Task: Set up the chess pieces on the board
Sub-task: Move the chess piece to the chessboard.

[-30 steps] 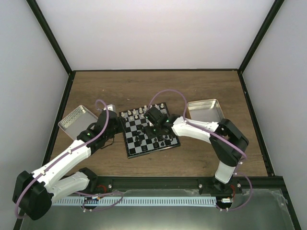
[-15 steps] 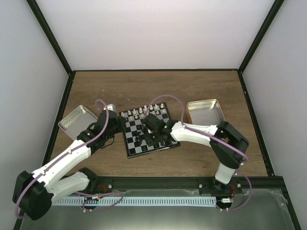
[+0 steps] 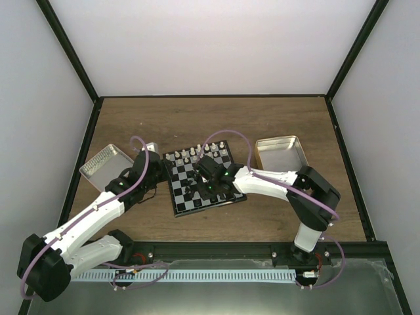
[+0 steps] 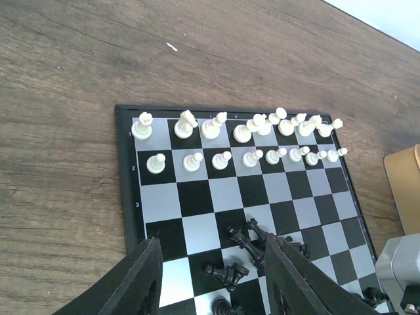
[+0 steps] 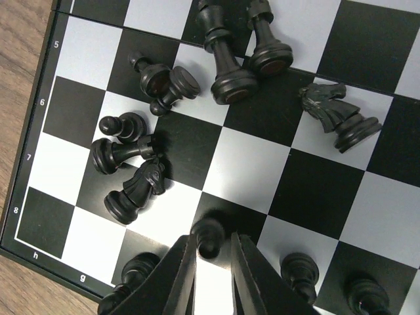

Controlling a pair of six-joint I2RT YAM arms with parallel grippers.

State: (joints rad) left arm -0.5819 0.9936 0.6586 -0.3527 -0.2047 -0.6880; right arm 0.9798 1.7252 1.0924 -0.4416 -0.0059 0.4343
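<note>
The board (image 3: 197,209) lies mid-table. White pieces (image 4: 236,131) stand in two rows on its far side. Several black chess pieces (image 5: 226,65) lie tipped over on the near squares, among them two knights (image 5: 134,190), and a few stand on the edge row (image 5: 302,275). My right gripper (image 5: 211,246) is low over the board's near side (image 3: 209,184), opening around a small black pawn (image 5: 209,233) standing upright on a dark square. My left gripper (image 4: 213,275) hangs open and empty over the board's left edge (image 3: 159,172), with fallen black pieces (image 4: 230,272) below its fingers.
A metal tin (image 3: 105,164) sits left of the board, behind my left arm. A second tin (image 3: 281,152) sits to the board's right; its edge shows in the left wrist view (image 4: 403,190). Black frame posts edge the wooden table.
My right gripper moved nearer over the board's black-piece side a second ago, then settled around the pawn. My left arm has not moved.
</note>
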